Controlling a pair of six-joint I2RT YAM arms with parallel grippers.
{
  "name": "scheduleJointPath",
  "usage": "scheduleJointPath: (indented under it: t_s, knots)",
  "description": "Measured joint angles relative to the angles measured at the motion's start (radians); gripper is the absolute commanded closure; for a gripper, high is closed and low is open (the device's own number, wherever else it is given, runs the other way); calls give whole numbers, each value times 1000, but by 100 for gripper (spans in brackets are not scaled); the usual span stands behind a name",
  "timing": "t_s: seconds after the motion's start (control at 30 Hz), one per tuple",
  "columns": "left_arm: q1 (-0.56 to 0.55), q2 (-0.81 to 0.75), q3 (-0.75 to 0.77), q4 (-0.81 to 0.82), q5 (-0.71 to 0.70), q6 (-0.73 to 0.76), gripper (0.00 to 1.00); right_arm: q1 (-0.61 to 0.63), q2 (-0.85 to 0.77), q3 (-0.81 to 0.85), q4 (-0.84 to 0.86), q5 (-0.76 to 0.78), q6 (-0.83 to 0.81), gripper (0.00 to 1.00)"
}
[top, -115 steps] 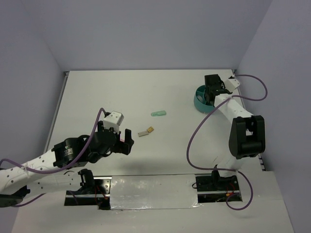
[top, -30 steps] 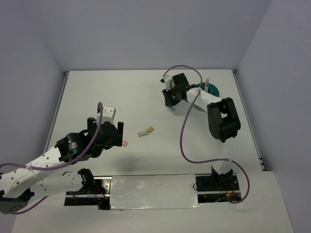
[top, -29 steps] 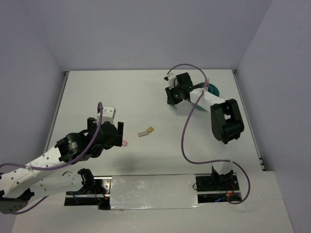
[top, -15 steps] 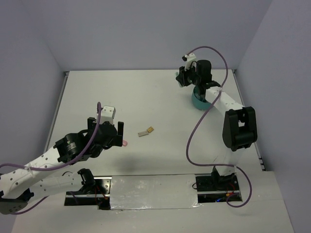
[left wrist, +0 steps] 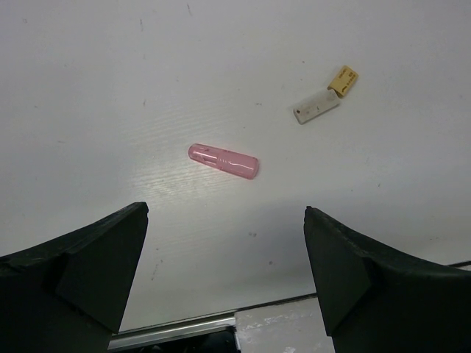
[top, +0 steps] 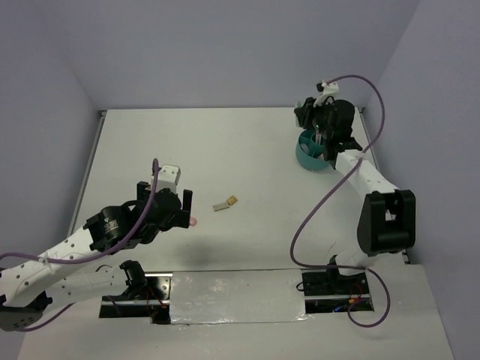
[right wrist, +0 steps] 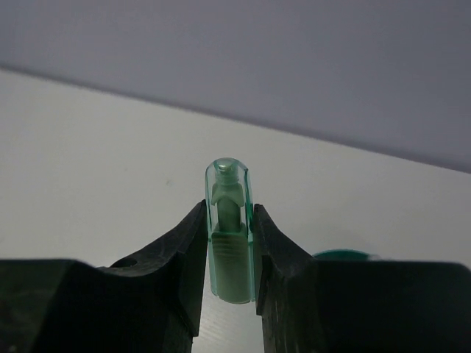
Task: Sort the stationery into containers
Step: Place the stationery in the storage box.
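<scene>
My right gripper is shut on a mint-green capsule, held upright between the fingers. In the top view this gripper hangs over the far rim of the round teal cup; a sliver of the cup's rim shows in the right wrist view. My left gripper is open and empty, just short of a pink capsule lying on the table. The capsule sits right beside the gripper in the top view. A grey-tan block lies beyond it, also in the top view.
The white table is walled on the left, back and right by pale panels. A taped metal strip runs along the near edge between the arm bases. The right arm's purple cable loops over the back right corner.
My right gripper has carried the green capsule from the table's middle back to the right, and is now over the teal cup. The left arm has stayed nearly still, open beside the pink capsule.
</scene>
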Motion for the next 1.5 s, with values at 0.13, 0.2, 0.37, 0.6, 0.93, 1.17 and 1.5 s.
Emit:
scheduleJointPath:
  t_s: [0.13, 0.2, 0.37, 0.6, 0.93, 1.17, 1.5]
  knots:
    - [0, -6, -2, 3, 2, 1, 0, -43, -90, -5, 37, 201, 56, 100]
    - [0, -14, -4, 6, 6, 2, 1, -74, -110, -18, 60, 280, 69, 100]
    - [0, -21, -6, 13, 14, 11, 1, -157, -102, -86, 87, 378, 74, 100]
    - [0, -45, -16, 28, 37, 27, 1, -237, -19, -99, 95, 362, 101, 100]
    - [0, -45, -17, 51, 68, 51, 1, -295, 110, -93, 68, 235, 164, 99]
    - [0, -47, -17, 52, 80, 53, 1, -303, 158, -60, 34, 169, 182, 99]
    - [0, -48, -17, 53, 86, 53, 1, -303, 177, -49, 32, 127, 197, 84]
